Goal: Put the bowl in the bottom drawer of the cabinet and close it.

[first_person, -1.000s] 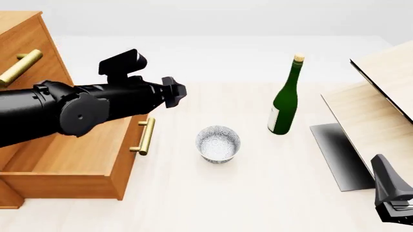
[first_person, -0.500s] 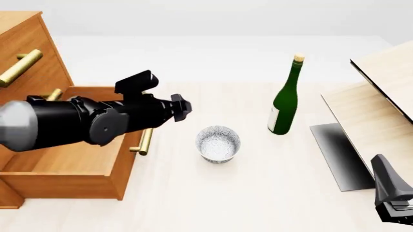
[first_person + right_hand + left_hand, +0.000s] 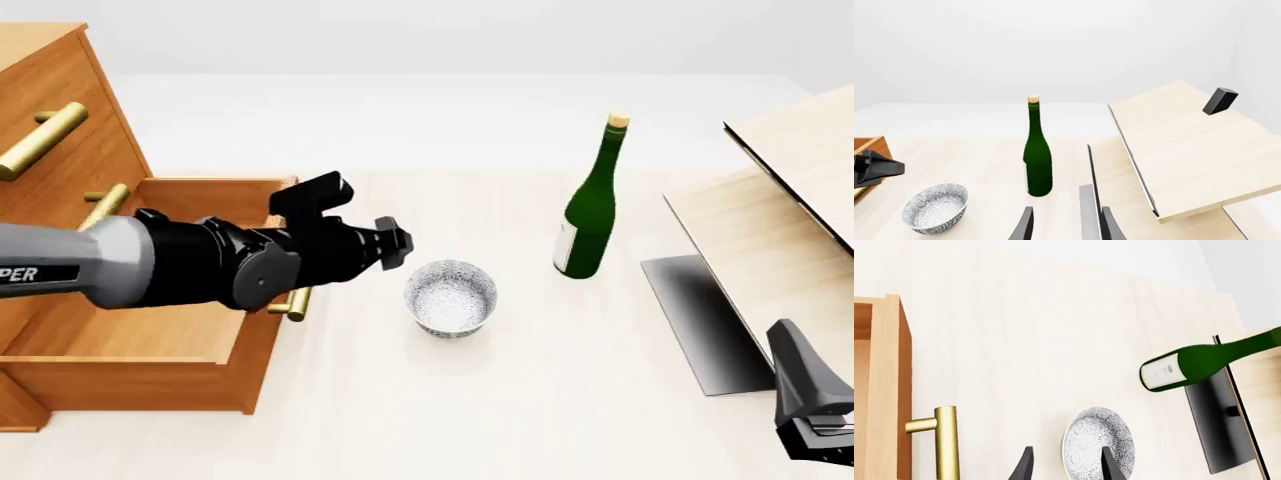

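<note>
The speckled white-grey bowl (image 3: 451, 297) stands upright on the table, just right of the open bottom drawer (image 3: 134, 320) of the orange-brown cabinet (image 3: 60, 130). My left gripper (image 3: 395, 245) hovers just left of the bowl's rim, above the drawer's brass handle (image 3: 302, 291). In the left wrist view its fingers (image 3: 1025, 467) are open, with one edge of the bowl (image 3: 1099, 442) between them and nothing gripped. My right gripper (image 3: 791, 345) rests open at the table's near right corner, far from the bowl (image 3: 934, 207).
A green wine bottle (image 3: 589, 205) stands upright to the right of the bowl and farther back. Pale slanted boards (image 3: 787, 200) on a dark base (image 3: 701, 320) fill the right side. The two upper drawers are shut.
My left arm has swung down and right, from over the open drawer toward the bowl. The bowl, the bottle and my right arm have not moved.
</note>
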